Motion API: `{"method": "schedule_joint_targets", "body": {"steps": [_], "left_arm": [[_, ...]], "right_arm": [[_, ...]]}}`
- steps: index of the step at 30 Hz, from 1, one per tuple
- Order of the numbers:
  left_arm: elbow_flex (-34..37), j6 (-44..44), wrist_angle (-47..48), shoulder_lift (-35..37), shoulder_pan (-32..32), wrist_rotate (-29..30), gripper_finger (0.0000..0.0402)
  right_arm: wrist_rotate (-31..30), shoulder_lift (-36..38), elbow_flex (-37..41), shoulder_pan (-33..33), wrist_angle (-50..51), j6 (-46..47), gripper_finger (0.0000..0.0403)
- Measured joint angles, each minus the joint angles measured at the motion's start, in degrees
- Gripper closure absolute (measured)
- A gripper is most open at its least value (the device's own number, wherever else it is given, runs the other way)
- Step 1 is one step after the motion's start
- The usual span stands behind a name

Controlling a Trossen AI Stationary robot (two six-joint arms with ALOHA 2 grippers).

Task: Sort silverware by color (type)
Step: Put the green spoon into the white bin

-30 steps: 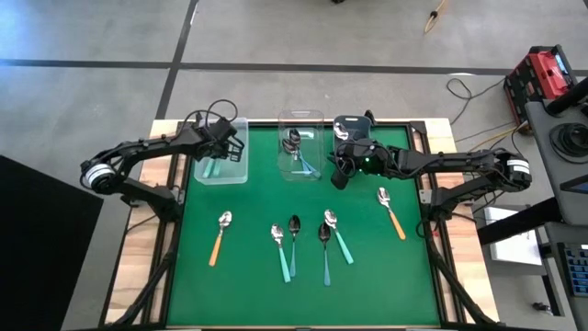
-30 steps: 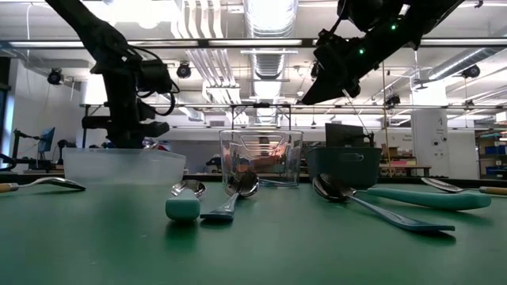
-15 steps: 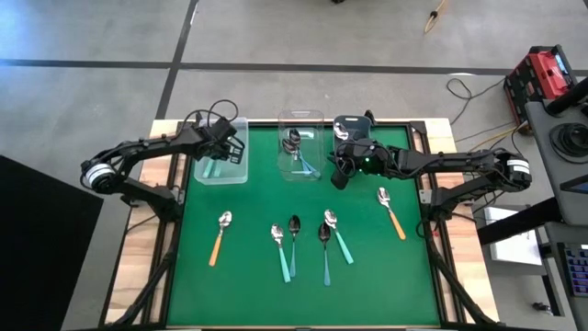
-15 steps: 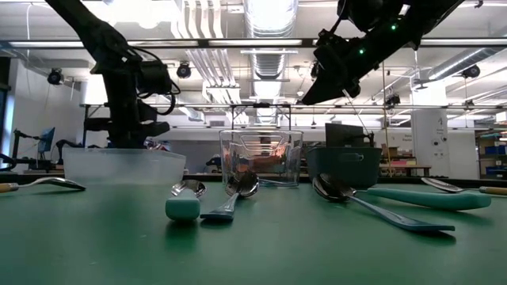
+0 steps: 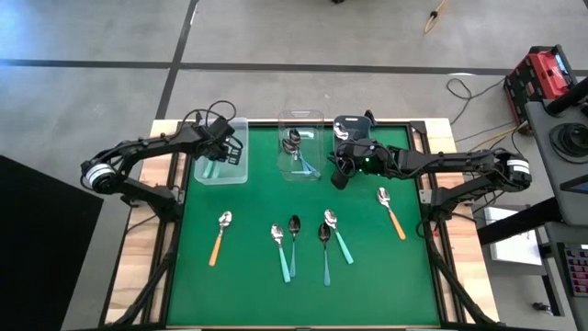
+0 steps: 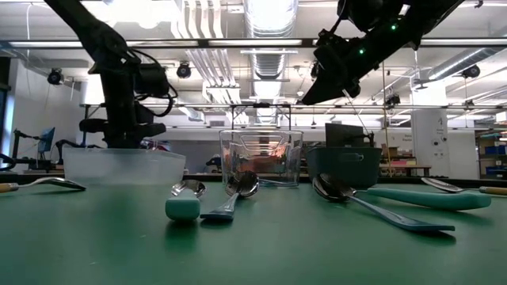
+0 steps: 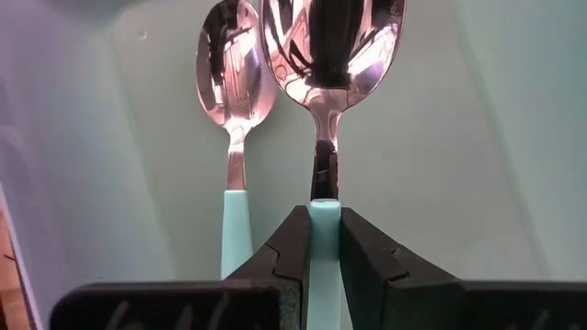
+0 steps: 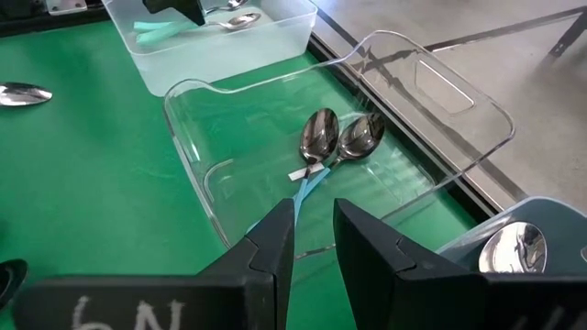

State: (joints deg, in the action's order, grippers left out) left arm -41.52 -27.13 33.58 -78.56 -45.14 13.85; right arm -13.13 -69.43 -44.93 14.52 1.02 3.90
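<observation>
Mint-handled spoon clamped in my left gripper inside the frosted bin, mid-drop; next: release it. Right gripper hovers, fingers apart, empty.

Six spoons flat on green mat, others lying in bins
</observation>
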Motion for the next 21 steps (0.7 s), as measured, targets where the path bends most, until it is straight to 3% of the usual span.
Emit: {"method": "schedule_joint_targets", "body": {"steps": [6,21], "left_arm": [[-0.04,0.85,0.16,-0.02,-0.31,-2.65,0.0379],[-6.87,5.61,7.59,-0.02,-1.55,-2.55,0.0379]], "right_arm": [[0.00,0.00,0.00,-0.02,0.00,-0.01,0.0332],[0.00,0.00,0.00,0.00,-0.01,-0.28,0.0332]]}}
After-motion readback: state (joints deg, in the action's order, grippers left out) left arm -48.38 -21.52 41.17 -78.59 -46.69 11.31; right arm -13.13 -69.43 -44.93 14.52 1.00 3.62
